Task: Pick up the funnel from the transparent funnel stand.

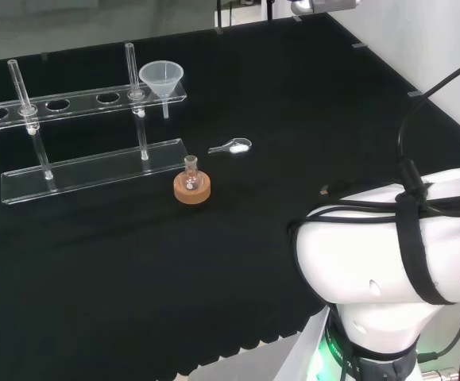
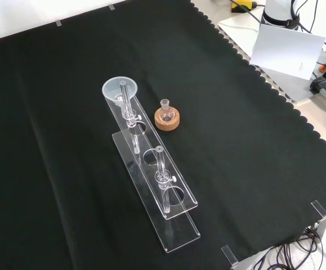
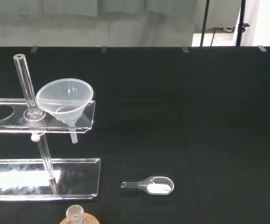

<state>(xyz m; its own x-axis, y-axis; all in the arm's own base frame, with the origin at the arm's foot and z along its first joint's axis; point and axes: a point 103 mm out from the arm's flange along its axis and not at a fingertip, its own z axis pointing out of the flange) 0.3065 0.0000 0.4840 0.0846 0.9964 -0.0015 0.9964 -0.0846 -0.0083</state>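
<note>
Sitting in stand (image 1: 79, 101) end hole: funnel (image 1: 162, 78), empty; hand state cannot tell.

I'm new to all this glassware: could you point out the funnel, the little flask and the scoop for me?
funnel (image 1: 161, 78): head view, on its cone.
flask (image 2: 165, 106): front view, on its neck.
scoop (image 3: 159, 185): wrist view, on its bowl with white powder.

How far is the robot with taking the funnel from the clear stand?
Nothing looks done yet. The funnel sits in the end hole of the transparent stand, its stem hanging through the upper shelf. Nothing touches it, and the wrist view looks at it from some way off. The approach, the grasp and the lift out of the hole are all left.
</note>
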